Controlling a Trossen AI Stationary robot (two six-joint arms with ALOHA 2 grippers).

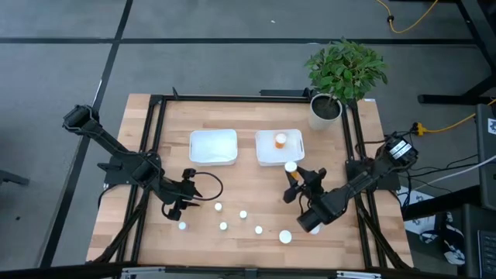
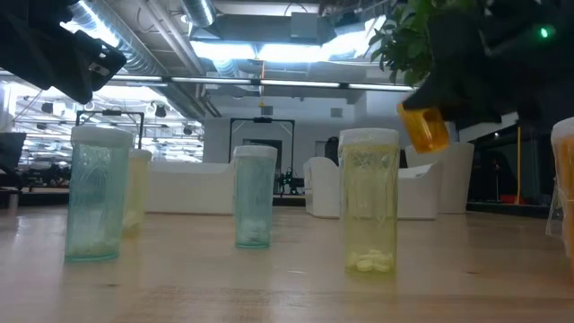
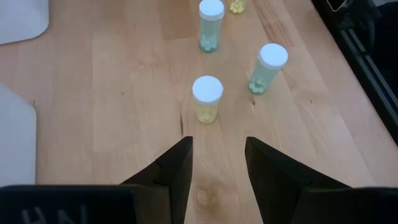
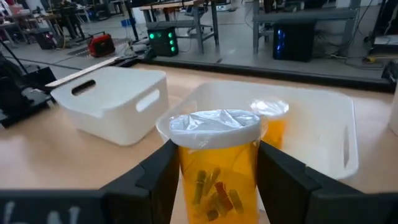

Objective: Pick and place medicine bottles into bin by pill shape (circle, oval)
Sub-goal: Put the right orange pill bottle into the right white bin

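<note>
Clamped in the right pincer (image 4: pixel 214 171), an orange bottle (image 4: pixel 214 168) is hanging tilted above the surface (image 1: pixel 248 155), just in front of the right bin (image 1: pixel 279 147), which is holding another orange bottle (image 1: pixel 280 140). Beside it, the left bin (image 1: pixel 213 146) is sitting on the wood. Seven other bottles (image 1: pixel 223 226) are standing near the front edge. Hovering low by them, the left pincer (image 3: pixel 216 163) is showing its fingers apart around nothing.

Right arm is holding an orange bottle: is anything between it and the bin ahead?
Nothing visible. The right gripper holds the orange bottle just short of the right bin, which already holds another orange bottle but has room.
</note>
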